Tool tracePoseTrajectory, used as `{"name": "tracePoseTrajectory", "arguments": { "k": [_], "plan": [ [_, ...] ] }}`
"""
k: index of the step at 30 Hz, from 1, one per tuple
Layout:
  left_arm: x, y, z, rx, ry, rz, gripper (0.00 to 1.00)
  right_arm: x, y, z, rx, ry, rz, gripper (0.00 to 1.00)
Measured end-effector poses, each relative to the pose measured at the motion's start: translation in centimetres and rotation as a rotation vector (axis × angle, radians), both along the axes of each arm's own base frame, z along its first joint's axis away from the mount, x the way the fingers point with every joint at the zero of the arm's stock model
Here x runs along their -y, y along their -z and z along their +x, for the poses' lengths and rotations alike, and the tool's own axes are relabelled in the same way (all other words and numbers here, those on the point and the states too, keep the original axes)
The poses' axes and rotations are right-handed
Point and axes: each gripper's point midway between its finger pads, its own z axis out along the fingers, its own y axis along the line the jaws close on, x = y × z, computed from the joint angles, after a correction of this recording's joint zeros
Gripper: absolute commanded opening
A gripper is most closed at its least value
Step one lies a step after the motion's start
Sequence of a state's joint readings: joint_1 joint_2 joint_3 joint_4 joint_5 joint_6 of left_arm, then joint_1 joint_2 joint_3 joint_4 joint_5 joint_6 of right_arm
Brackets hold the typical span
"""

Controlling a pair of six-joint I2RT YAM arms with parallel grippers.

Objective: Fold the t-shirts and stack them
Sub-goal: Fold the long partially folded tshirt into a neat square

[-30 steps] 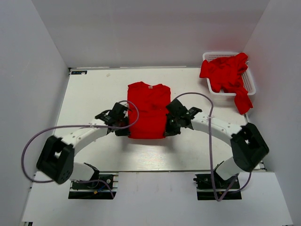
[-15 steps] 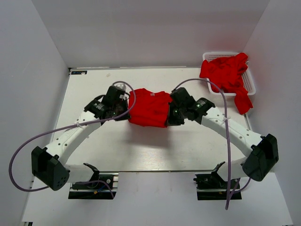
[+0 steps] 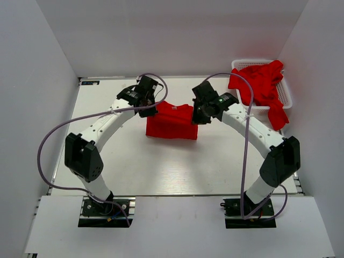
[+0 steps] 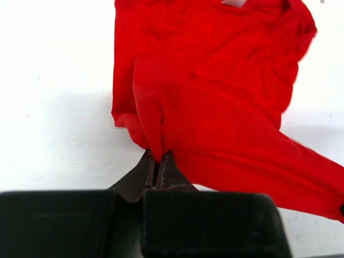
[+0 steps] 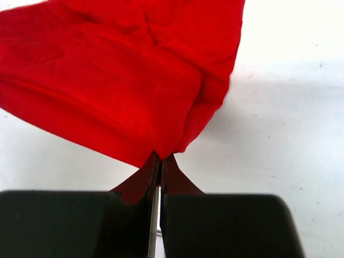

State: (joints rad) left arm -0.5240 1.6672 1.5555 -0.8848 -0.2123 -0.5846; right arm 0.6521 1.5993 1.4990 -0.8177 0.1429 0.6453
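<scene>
A red t-shirt [image 3: 172,121] lies folded over on the white table [image 3: 161,166] at mid back. My left gripper [image 3: 151,109] is shut on its left top corner; in the left wrist view the gripper [image 4: 158,157] pinches a fold of the shirt [image 4: 215,97]. My right gripper [image 3: 197,114] is shut on its right top corner; in the right wrist view the gripper [image 5: 160,159] pinches the shirt [image 5: 118,80]. More red t-shirts [image 3: 260,83] are heaped in the basket, one hanging over its front side.
A white lattice basket [image 3: 285,94] stands at the table's back right corner. White walls enclose the table on the left, back and right. Purple cables loop off both arms.
Both grippers have carried the shirt's near edge away from me toward the collar, folding the shirt in half. The arms are now stretched far back.
</scene>
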Motion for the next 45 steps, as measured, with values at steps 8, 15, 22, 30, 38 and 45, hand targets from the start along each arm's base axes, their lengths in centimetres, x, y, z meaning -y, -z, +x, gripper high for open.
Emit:
{"name": "tracePoseTrajectory", "arguments": {
  "k": [8,15,22,30,38,45],
  "plan": [
    [-0.2,0.7,3.3,-0.013,-0.042,0.024,0.00,0.4,1.2,4.1,-0.003,0.037,0.008,0.00],
    [-0.4,2.4,6.7,-0.031,-0.065,0.043,0.00,0.0,1.3,7.5,0.032,0.025,0.022,0.00],
    [-0.7,5.3,9.0,-0.072,-0.085,0.059,0.00,-0.2,3.5,10.8,0.022,0.031,0.014,0.00],
    [-0.7,5.0,10.9,-0.014,-0.084,0.047,0.00,-0.2,4.5,13.6,0.061,0.046,0.059,0.00],
    [-0.2,4.3,13.1,0.085,-0.052,0.037,0.00,0.0,4.3,15.9,0.113,0.051,0.103,0.00],
    [0.2,4.7,14.6,0.130,-0.046,0.035,0.00,0.2,7.8,17.5,0.083,0.055,0.110,0.00]
  ]
}}
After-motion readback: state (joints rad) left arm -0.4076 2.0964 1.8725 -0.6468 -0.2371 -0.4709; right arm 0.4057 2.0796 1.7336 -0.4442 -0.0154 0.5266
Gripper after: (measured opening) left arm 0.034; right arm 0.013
